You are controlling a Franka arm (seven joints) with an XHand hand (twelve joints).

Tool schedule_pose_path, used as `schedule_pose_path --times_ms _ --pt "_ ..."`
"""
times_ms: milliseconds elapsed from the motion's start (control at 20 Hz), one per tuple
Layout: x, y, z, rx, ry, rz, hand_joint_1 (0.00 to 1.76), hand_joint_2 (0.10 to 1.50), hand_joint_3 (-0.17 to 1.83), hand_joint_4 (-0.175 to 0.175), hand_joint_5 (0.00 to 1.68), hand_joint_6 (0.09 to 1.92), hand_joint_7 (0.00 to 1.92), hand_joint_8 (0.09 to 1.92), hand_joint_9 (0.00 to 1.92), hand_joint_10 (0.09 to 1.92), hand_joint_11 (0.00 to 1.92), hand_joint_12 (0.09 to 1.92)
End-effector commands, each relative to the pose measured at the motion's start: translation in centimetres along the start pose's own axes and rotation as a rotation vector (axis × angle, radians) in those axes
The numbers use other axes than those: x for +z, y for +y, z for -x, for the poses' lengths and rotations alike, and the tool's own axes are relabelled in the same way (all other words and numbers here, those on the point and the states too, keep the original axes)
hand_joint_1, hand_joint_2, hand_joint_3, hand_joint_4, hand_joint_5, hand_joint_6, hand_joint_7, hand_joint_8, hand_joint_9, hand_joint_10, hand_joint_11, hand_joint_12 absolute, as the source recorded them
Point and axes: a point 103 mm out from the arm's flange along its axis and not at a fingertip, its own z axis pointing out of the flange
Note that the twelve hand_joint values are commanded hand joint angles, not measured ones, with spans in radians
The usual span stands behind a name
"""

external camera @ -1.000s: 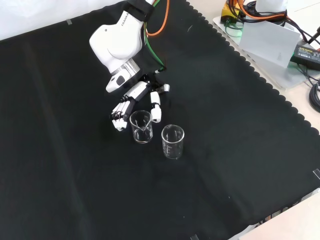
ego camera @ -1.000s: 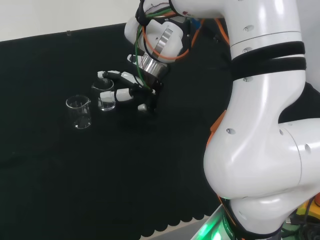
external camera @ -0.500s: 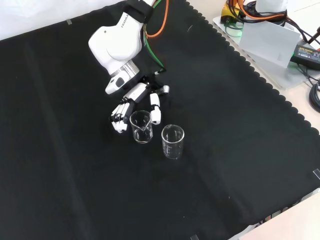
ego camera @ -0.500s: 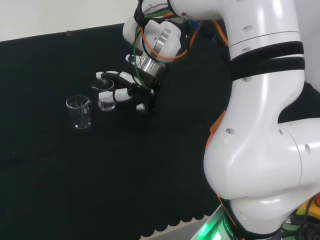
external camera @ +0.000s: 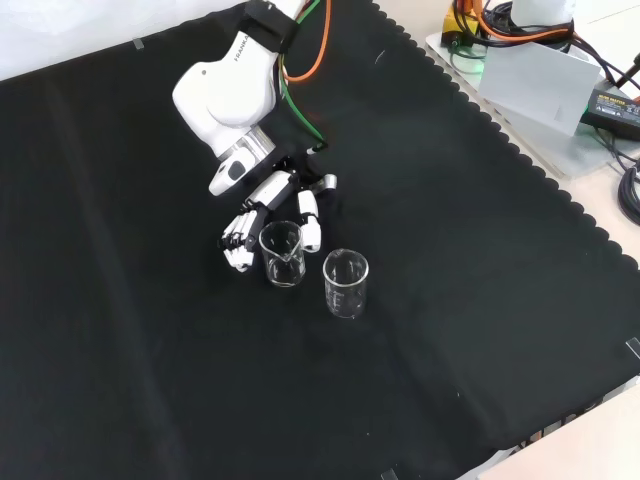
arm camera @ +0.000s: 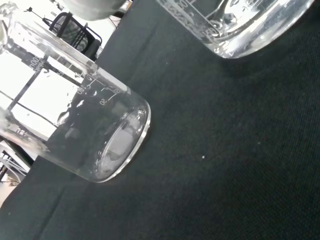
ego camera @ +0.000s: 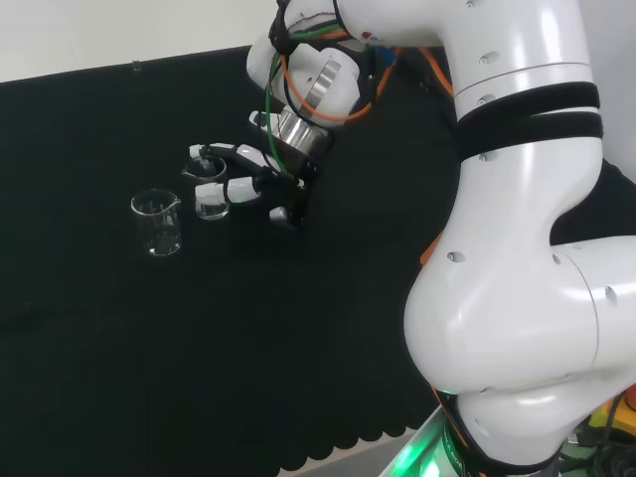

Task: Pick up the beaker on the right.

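Two clear glass beakers stand on the black cloth. In the front view one beaker point(external camera: 282, 254) stands left of the other beaker point(external camera: 346, 284). The hand point(external camera: 272, 198) reaches down around the left one, with its fingers point(external camera: 238, 243) on one side and the thumb point(external camera: 310, 218) on the other, all nearly straight. I cannot see whether they touch the glass. In the head view this beaker point(ego camera: 212, 197) sits between the fingers of the hand point(ego camera: 253, 171), and the second beaker point(ego camera: 157, 223) stands apart to its left. The wrist view has both beakers close up, one beaker point(arm camera: 80, 125) large and another beaker's base point(arm camera: 240, 25) beside it.
The arm's white links point(ego camera: 517, 248) take up the right of the head view. In the front view a power unit and cables point(external camera: 560, 70) lie beyond the cloth's scalloped edge at the top right. Bare black cloth point(external camera: 450, 330) lies around the beakers.
The hand and wrist have shifted slightly to the left in the head view, closing in around the beaker. Neither beaker has moved.
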Motion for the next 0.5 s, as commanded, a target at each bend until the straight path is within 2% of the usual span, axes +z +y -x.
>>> schedule_pose_path --times_ms 50,350,450,500 --pt "0.08 0.1 -0.05 -0.007 0.018 -0.004 0.82 0.9 -0.17 -0.105 0.34 0.09 0.23 0.72 0.29 0.72 0.0 1.1" --pt "0.02 0.24 -0.39 -0.024 0.017 0.013 0.85 0.9 -0.17 -0.101 0.38 0.09 0.3 0.72 0.37 0.7 0.0 1.14" --pt "-0.08 0.31 -0.69 -0.031 0.002 0.028 0.92 0.92 -0.17 -0.091 0.51 0.1 0.49 0.71 0.54 0.67 0.0 1.25" --pt "-0.15 0.33 -0.82 -0.032 -0.004 0.036 0.97 0.94 -0.17 -0.083 0.6 0.23 0.61 0.69 0.64 0.65 0.03 1.3"
